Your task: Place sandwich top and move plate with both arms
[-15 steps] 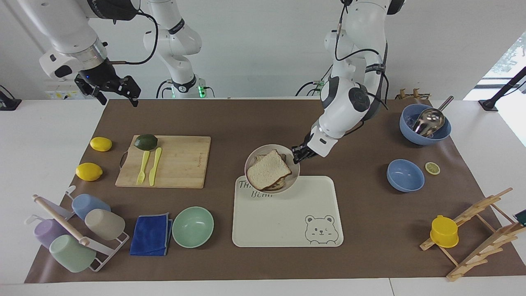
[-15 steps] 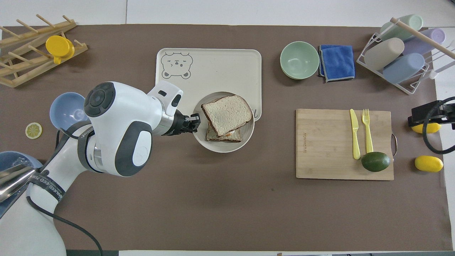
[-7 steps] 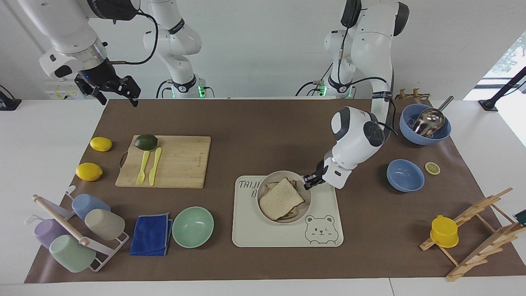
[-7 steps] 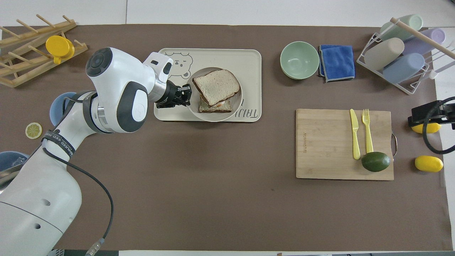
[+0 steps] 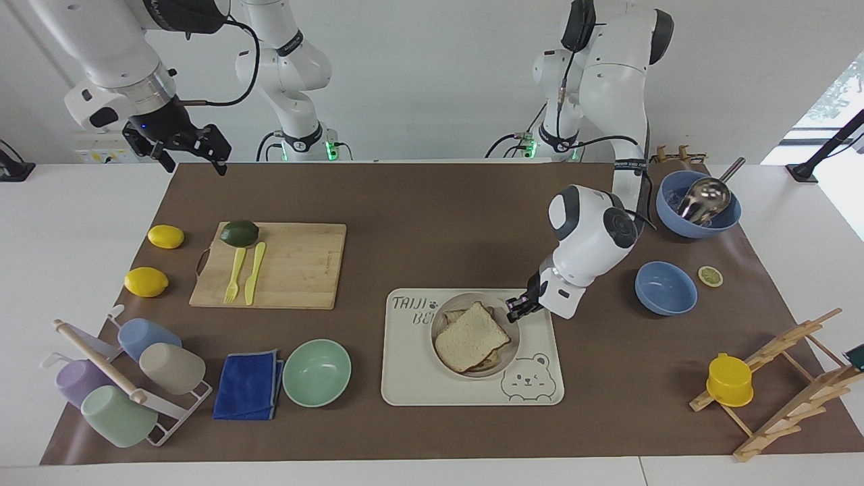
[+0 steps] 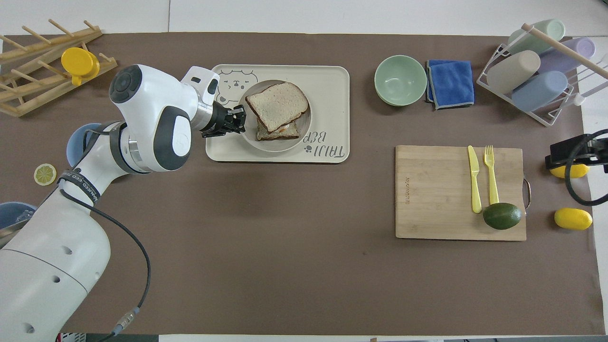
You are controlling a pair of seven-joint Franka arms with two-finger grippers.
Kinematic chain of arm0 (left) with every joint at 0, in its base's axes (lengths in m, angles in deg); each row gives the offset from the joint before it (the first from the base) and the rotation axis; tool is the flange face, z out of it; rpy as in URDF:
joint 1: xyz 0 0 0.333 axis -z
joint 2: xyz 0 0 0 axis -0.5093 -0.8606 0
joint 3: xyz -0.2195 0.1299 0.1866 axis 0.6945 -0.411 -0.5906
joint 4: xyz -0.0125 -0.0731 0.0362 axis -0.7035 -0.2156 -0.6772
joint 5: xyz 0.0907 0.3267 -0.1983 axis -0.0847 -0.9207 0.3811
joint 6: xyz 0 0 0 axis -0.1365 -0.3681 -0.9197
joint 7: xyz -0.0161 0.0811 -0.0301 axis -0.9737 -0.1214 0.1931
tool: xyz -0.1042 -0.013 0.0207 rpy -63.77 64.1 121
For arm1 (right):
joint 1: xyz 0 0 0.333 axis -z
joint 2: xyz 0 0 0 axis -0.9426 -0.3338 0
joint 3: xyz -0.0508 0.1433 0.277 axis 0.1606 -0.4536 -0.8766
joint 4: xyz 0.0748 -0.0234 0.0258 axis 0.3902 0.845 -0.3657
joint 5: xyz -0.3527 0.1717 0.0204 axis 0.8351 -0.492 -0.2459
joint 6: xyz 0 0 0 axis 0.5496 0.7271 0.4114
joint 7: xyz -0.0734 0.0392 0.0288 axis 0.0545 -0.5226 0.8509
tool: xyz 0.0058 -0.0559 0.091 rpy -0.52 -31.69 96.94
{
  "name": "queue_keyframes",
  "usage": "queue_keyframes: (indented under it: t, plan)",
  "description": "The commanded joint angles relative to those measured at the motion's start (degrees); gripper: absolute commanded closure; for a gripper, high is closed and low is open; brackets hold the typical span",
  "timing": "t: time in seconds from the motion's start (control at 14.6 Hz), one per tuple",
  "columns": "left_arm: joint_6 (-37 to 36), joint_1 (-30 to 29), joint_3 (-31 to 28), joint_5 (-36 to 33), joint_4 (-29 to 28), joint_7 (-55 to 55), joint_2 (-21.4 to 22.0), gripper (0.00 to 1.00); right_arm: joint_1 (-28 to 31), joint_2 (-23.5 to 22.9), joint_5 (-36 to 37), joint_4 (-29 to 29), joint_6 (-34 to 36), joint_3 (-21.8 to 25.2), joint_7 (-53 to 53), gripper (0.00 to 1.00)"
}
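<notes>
The round beige plate [image 5: 472,298] is over the bear-print tray [image 5: 466,386], about at its middle. The sandwich top [image 5: 471,327], a plain brown-crusted slice, lies askew on the lower sandwich layers on the plate. My left gripper [image 5: 518,307] is shut on the plate's rim at the side toward the left arm. I cannot tell whether the plate rests on the tray. In the overhead view the plate [image 6: 275,145], sandwich top [image 6: 277,99] and left gripper [image 6: 236,121] show the same. My right gripper [image 5: 192,164] waits open, raised over the mat's side edge.
A mint-green bowl [image 5: 316,372] and blue cloth [image 5: 248,385] lie beside the tray. A cutting board [image 5: 290,266] holds an avocado, fork and knife. Two lemons, a cup rack, two blue bowls [image 5: 665,288] and a wooden rack with a yellow cup stand around.
My left gripper has carried the plate with the sandwich away from the robots, from the tray's near edge to over the tray beside the bear print. The right arm has not moved.
</notes>
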State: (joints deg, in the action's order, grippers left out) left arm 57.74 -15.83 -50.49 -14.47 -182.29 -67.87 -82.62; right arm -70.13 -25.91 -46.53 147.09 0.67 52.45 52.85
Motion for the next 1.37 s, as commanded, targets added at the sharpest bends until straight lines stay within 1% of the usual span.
queue_keyframes:
  t: [0.0, 0.07, 0.14, 0.21, 0.41, 0.55, 0.75, 0.82, 0.96, 1.1, 1.3]
  plan:
    - [1.21, 0.15, 0.20, -0.60, 0.86, 1.23, -0.54, 1.00, 0.69, 0.23, -0.84, 0.42, 0.30, -0.25, -1.10, 0.00]
    - [0.95, -0.02, 0.20, -0.60, 0.86, 2.20, -0.45, 1.00, 0.69, 0.23, -0.84, 0.42, 0.30, -0.25, -1.10, 0.00]
    - [0.42, -0.19, 0.20, -0.78, 1.03, 3.08, -0.45, 0.68, 0.69, 0.23, -0.84, 0.42, 0.30, -0.25, -1.10, 0.00]
    - [0.51, -0.02, 0.11, -0.78, 1.29, 3.52, -0.45, 0.01, 0.69, 0.23, -0.84, 0.42, 0.30, -0.25, -1.10, 0.00]
    - [0.42, -0.63, -0.15, -1.65, 1.38, 3.53, 0.42, 0.00, 0.69, 0.23, -0.84, 0.42, 0.30, -0.25, -1.10, 0.00]
    - [-1.33, -1.34, -1.64, -1.92, 1.12, 3.44, 4.01, 0.00, 0.69, 0.23, -0.84, 0.42, 0.30, -0.25, -1.10, 0.00]
    - [-9.05, -1.43, -6.46, -2.62, 1.29, 3.09, 10.95, 0.00, 0.69, 0.23, -0.84, 0.42, 0.30, -0.25, -1.10, 0.00]
    - [-11.16, -1.43, -7.70, -5.06, 1.30, 3.17, 13.06, 0.00, 0.69, 0.23, -0.84, 0.42, 0.30, -0.25, -1.10, 0.00]
    - [-14.33, -1.69, -9.20, -11.03, 1.56, 3.52, 15.88, 0.00, 0.69, 0.23, -0.84, 0.42, 0.30, -0.25, -1.10, 0.00]
    - [-17.05, -2.13, -9.82, -14.12, 1.56, 3.44, 18.69, 0.00, 0.69, 0.23, -0.84, 0.42, 0.30, -0.25, -1.10, 0.00]
    - [-25.48, -2.74, -9.73, -20.54, 1.56, 3.61, 24.66, 0.00, 0.69, 0.23, -0.84, 0.42, 0.30, -0.25, -1.10, 0.00]
